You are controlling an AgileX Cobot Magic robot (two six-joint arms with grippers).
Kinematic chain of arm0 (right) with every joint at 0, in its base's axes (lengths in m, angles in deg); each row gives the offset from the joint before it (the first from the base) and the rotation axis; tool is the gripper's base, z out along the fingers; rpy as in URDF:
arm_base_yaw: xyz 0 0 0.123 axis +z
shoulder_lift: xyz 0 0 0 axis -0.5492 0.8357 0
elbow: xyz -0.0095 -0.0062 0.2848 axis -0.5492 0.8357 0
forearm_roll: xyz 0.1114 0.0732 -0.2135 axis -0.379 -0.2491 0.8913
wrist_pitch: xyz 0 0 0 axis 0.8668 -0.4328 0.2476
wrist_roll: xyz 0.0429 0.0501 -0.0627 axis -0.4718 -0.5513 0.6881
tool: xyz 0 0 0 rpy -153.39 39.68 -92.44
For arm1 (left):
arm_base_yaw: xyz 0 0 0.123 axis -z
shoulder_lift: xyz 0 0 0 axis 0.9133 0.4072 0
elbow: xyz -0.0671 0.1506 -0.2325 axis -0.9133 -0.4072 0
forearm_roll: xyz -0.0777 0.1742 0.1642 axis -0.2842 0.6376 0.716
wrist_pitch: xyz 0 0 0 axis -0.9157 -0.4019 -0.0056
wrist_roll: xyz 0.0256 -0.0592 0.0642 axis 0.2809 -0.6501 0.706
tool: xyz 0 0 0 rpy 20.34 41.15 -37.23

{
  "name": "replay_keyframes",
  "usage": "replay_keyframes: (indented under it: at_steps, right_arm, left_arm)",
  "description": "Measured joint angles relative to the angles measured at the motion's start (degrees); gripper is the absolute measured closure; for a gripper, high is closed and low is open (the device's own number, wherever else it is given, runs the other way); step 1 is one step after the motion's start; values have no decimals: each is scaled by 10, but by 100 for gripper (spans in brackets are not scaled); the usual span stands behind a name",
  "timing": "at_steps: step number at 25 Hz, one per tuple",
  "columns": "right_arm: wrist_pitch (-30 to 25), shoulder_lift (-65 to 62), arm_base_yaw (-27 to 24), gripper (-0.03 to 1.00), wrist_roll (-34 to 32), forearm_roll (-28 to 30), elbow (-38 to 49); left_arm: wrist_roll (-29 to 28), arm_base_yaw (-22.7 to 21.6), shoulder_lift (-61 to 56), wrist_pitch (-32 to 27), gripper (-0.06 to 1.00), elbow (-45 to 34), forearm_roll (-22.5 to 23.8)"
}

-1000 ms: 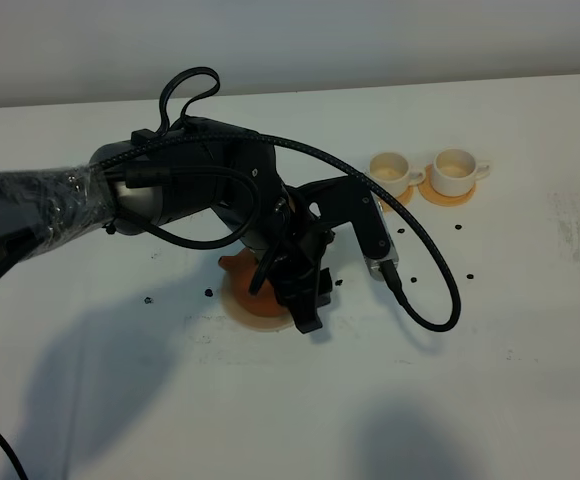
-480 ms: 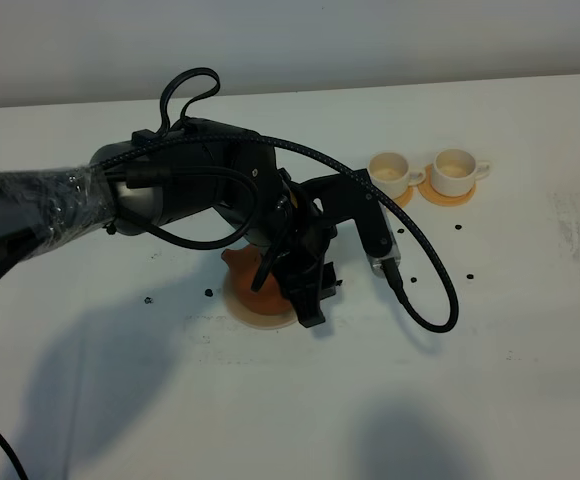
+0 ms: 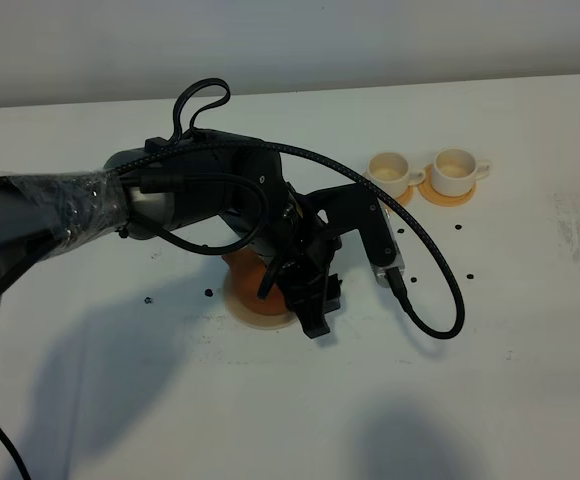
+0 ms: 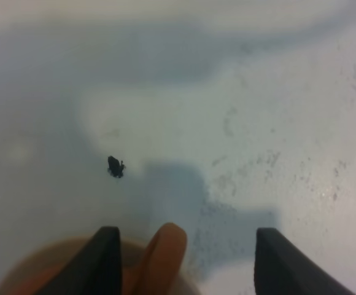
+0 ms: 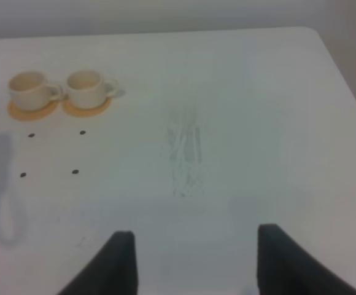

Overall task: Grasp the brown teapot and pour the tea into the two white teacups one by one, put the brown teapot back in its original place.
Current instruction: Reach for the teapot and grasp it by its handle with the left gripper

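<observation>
**Item 1.** Left gripper, black, two-fingered, on the cable-draped left arm. Its fingers stand apart and grasp nothing. It hangs low over the pot.

**Item 2.** Brown teapot, squat, round, of reddish clay. It is mostly hidden under the arm and sits on the tan disc, a flat round pale mat. In the left wrist view a rounded brown part, which we judge to be the loop handle, lies just beside one finger and well apart from the other.

**Item 3.** Left white teacup and right white teacup, small, cream inside, side by side. The right one stands on a round orange coaster.

**Item 4.** Right gripper, fingers spread and empty, above the white table.

**Handling.** We judge the grasp to be the step in hand. We would centre the handle between the fingers, seat it deep, close firmly and lift level so the lid stays on.

**Change.** Compared with a second ago, the left arm has edged toward the cups and the spout shows less. The cups have not moved.
</observation>
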Motion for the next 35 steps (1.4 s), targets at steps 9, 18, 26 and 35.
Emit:
replay_keyframes:
  at_steps: [9, 18, 26, 35]
  right_arm:
    - [0, 0, 0, 54, 0, 0, 0]
    - [0, 0, 0, 54, 0, 0, 0]
    - [0, 0, 0, 54, 0, 0, 0]
    - [0, 0, 0, 54, 0, 0, 0]
  left_arm:
    - [2, 0, 0, -59, 45, 1, -8]
    - [1, 0, -1, -71, 45, 2, 5]
    - [-1, -6, -5, -117, 45, 3, 18]
    - [-4, -14, -6, -163, 46, 3, 43]
